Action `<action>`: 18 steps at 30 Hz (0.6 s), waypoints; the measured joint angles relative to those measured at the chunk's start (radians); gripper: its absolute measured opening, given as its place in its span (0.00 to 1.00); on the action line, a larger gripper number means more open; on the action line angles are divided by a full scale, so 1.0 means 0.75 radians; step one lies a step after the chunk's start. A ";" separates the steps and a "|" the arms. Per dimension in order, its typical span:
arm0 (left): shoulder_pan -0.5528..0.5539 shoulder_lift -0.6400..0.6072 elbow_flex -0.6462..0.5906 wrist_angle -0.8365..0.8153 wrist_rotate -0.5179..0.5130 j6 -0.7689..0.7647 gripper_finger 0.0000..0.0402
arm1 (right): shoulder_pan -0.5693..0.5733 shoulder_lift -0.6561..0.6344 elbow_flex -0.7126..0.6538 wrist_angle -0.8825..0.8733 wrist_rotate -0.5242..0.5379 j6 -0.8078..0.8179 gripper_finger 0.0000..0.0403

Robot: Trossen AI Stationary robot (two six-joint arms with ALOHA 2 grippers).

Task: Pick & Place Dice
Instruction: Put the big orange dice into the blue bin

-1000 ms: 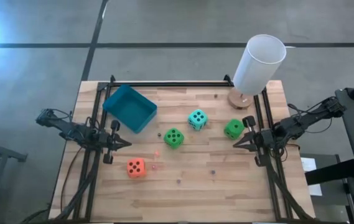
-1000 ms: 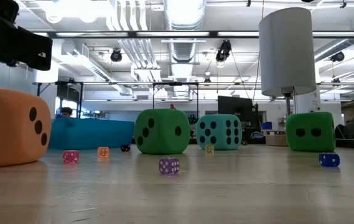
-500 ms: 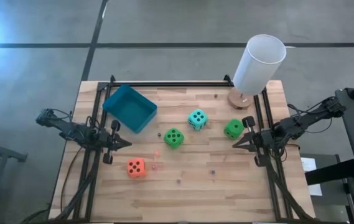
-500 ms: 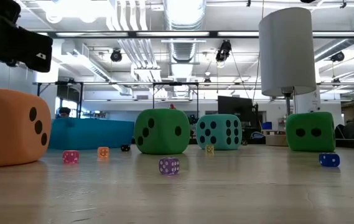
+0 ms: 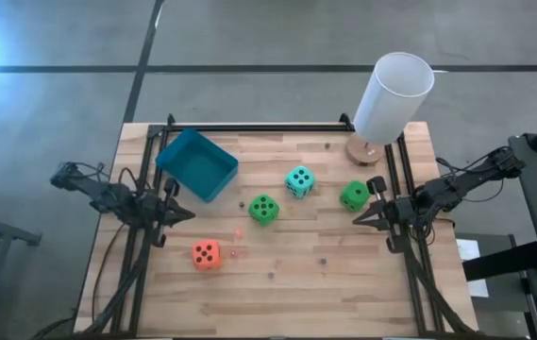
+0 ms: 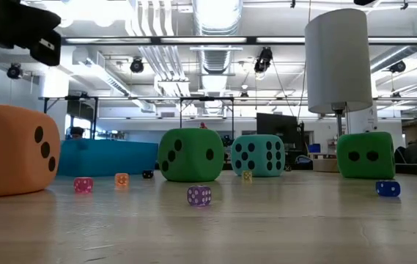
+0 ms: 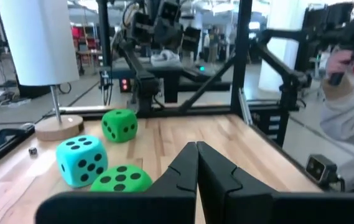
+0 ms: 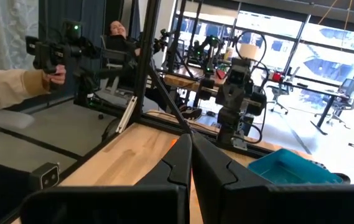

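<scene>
The left gripper (image 5: pixel 190 215) is lifting slightly since a second ago, its fingers pressed together with nothing between them, while the right gripper (image 5: pixel 357 220) is hanging at the right edge, likewise pinched closed and empty. The orange-red die (image 5: pixel 206 254) is lying near the left gripper's tips, the blue tray (image 5: pixel 196 163) behind them; the teal die (image 5: pixel 298 181) and one green die (image 5: pixel 264 209) are sitting between both claws, the other green die (image 5: pixel 354 195) just beside the right tips

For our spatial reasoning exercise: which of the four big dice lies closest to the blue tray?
The green die at the table's middle; the teal, orange and other green lie farther off.
</scene>
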 joint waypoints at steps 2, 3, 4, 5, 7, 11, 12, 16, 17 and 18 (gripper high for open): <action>0.000 0.074 0.050 -0.025 0.001 0.000 0.01 | 0.000 0.000 0.000 0.000 0.000 0.000 0.02; 0.000 0.113 0.078 -0.047 0.001 0.000 0.01 | 0.000 0.000 -0.001 0.000 0.000 -0.001 0.02; 0.000 0.157 0.109 -0.068 0.001 -0.001 0.01 | 0.000 0.000 -0.001 0.000 0.000 0.000 0.02; 0.000 0.203 0.143 -0.089 0.001 -0.001 0.01 | 0.000 0.000 -0.001 0.000 0.000 0.005 0.02; -0.001 0.301 0.219 -0.145 0.001 -0.013 0.01 | 0.000 0.000 -0.001 0.000 0.000 0.009 0.02; -0.001 0.507 0.397 -0.297 0.007 -0.041 0.01 | 0.000 0.000 -0.001 -0.001 0.000 0.020 0.02; -0.001 0.562 0.447 -0.343 0.007 -0.061 0.01 | 0.000 0.000 -0.001 -0.001 0.000 0.027 0.02; -0.002 0.765 0.632 -0.531 0.012 -0.181 0.01 | 0.000 0.000 -0.001 -0.007 0.000 0.055 0.02; -0.002 0.812 0.675 -0.581 0.013 -0.208 0.01 | 0.000 -0.001 -0.001 -0.015 0.000 0.061 0.02; -0.002 0.854 0.715 -0.630 0.016 -0.236 0.01 | 0.000 -0.002 -0.001 -0.030 0.000 0.070 0.02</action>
